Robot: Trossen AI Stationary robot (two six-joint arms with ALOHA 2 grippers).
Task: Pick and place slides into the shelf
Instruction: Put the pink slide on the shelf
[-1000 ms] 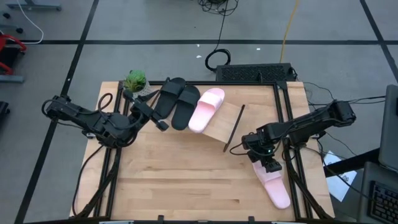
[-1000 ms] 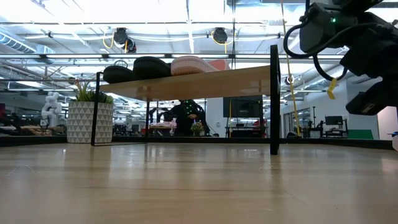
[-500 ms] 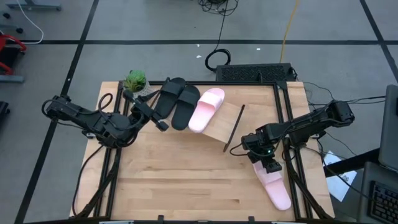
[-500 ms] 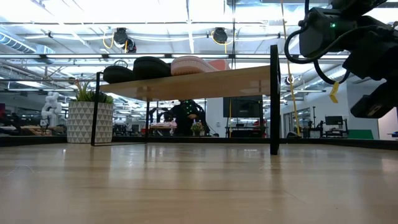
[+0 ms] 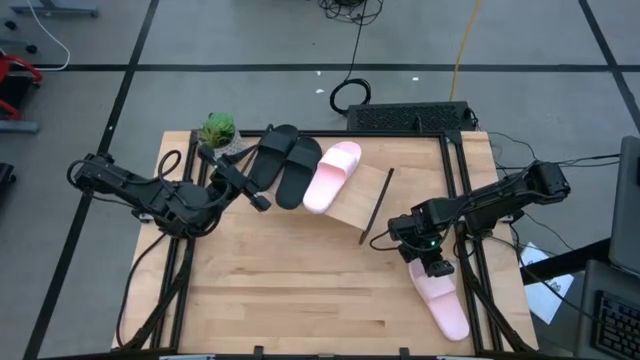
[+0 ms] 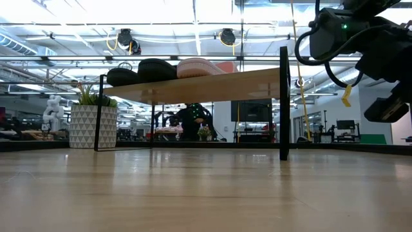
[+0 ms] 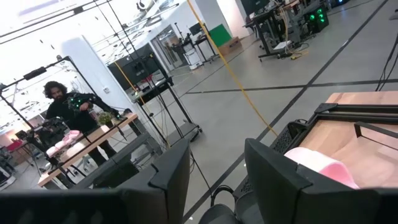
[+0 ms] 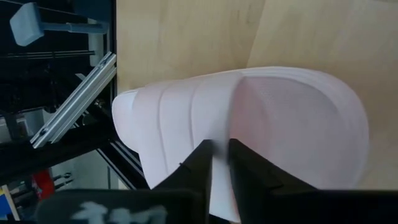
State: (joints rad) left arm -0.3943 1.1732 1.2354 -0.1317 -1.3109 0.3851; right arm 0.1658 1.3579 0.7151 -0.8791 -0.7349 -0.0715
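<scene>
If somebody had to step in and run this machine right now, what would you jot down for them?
Right gripper: fingers pinched on the strap of the pale pink slide sandal at the table's right edge; not lifted yet.
Left gripper: open, empty, waiting beside the low wooden shelf with black metal frame.
Done: two matte black slide sandals and one pale pink sandal lie on the shelf top.
Left: carry the last pink sandal to the shelf, probably next to its mate, and release.
</scene>
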